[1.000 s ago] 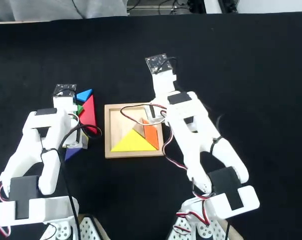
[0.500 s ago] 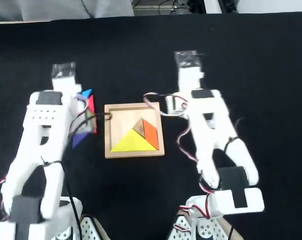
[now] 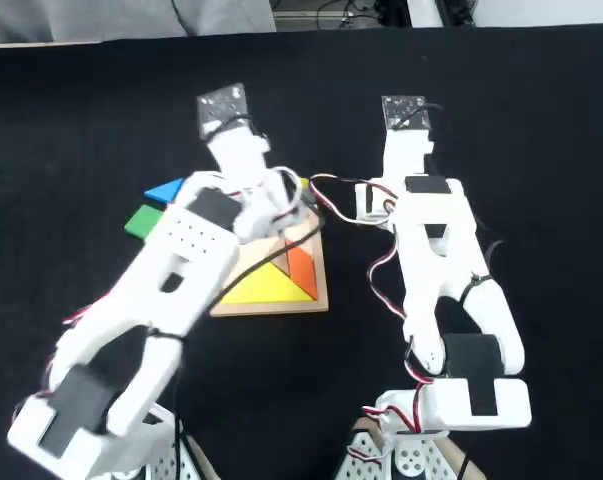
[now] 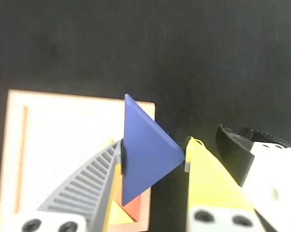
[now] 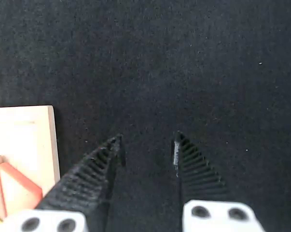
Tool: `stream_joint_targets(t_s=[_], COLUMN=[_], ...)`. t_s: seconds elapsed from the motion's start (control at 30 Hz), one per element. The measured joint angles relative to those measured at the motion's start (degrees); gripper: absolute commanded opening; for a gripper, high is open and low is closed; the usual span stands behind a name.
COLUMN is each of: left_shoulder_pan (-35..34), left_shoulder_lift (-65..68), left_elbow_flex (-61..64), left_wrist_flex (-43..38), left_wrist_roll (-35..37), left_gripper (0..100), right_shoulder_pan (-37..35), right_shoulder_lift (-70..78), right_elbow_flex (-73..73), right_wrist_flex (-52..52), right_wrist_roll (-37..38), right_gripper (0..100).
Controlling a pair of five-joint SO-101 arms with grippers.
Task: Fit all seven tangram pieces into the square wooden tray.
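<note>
Black tabletop (image 3: 541, 200) with two white arms mounted side by side at its near edge. The left arm (image 3: 171, 290) stretched diagonally from the near left across the square wooden tray (image 3: 271, 303), its wrist above the tray's far right corner. The right arm (image 3: 441, 250) stood to the right of the tray, reaching straight toward the far side. The tray lay flat on the tabletop between the two arms. Inside it, a yellow triangle (image 3: 261, 288) filled the near part, with an orange piece (image 3: 301, 265) touching it on the right. A green piece (image 3: 141, 220) and a light blue triangle (image 3: 164, 190) lay on the tabletop to the far left of the tray, near each other. In the left wrist view, the left tool (image 4: 155, 145) pinched a dark blue triangle (image 4: 143, 130) between its fingers, over the corner of the tray's rim. In the right wrist view, the right tool (image 5: 147, 140) hung with its fingers spread and nothing between them, above bare tabletop just beside the tray's right rim.
</note>
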Motion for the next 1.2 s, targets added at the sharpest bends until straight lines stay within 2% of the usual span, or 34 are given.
stream_joint_targets(t_s=[0.13, 0.27, 0.47, 0.7, 0.8, 1.0, 1.2], left_shoulder_pan=[0.5, 0.6, 0.6, 0.5, 0.5, 0.4, 0.5], left_shoulder_lift=[5.1, 8.0, 15.8, 29.7, 31.1, 31.7, 31.7], left_elbow_flex=[0.0, 0.0, -4.4, -14.7, -18.5, -23.6, -23.6], left_wrist_flex=[-0.7, -1.5, -1.5, -1.4, 2.1, 8.2, 8.9], left_wrist_roll=[10.2, 16.4, 26.2, 27.7, 27.5, 27.7, 27.7], left_gripper=[15, 15, 15, 15, 15, 28, 28], right_shoulder_pan=[3.5, 8.2, 9.3, 9.3, 9.3, 9.3, 9.3], right_shoulder_lift=[0.0, 0.0, 0.0, 0.4, 0.4, 0.4, 0.4], right_elbow_flex=[0.0, 0.0, 0.0, 0.0, 0.0, 0.0, 0.0], right_wrist_flex=[-1.1, -1.5, -3.3, -3.6, -3.6, -3.6, -3.6], right_wrist_roll=[0.0, 0.0, 0.0, 0.0, 0.0, 0.0, 0.0], right_gripper=[15.9, 15.9, 15.9, 15.9, 15.9, 15.9, 15.9])
